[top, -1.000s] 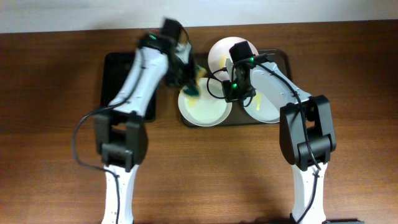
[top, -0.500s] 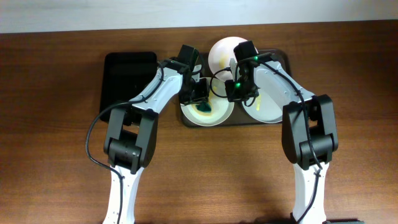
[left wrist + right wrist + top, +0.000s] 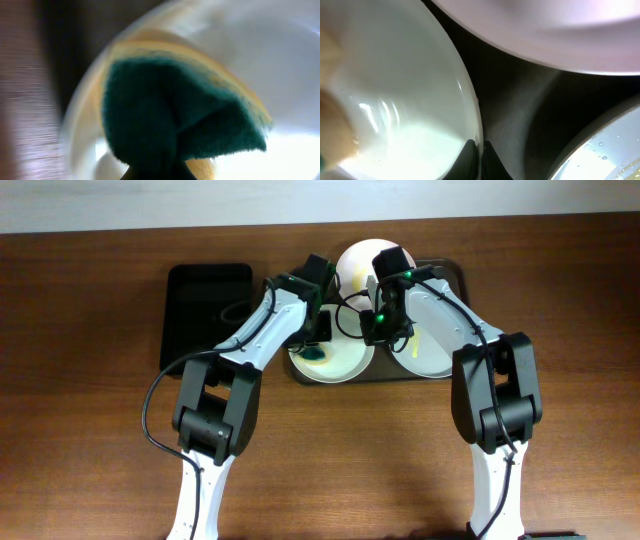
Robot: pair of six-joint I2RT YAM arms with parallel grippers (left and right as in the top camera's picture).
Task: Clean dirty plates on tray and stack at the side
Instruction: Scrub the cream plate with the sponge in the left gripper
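The brown-grey tray (image 3: 452, 272) holds three white plates. The front left plate (image 3: 345, 362) has yellow smears. My left gripper (image 3: 318, 338) is shut on a green and yellow sponge (image 3: 321, 356) and presses it onto this plate. In the left wrist view the sponge (image 3: 175, 115) fills the middle over the plate (image 3: 285, 60). My right gripper (image 3: 479, 152) is shut on the right rim of the same plate (image 3: 395, 90); it also shows in the overhead view (image 3: 378, 332). A second plate (image 3: 355, 262) is at the back and a third plate (image 3: 428, 352) is at the right.
A smaller glossy black tray (image 3: 205, 300) lies left of the brown tray. In the right wrist view the bare tray floor (image 3: 525, 110) runs between the back plate (image 3: 545, 30) and the right plate (image 3: 612, 155). Wooden table (image 3: 90, 430) surrounds both trays.
My left arm has brought the sponge down onto the front left plate. My right gripper has stayed on the plate rim.
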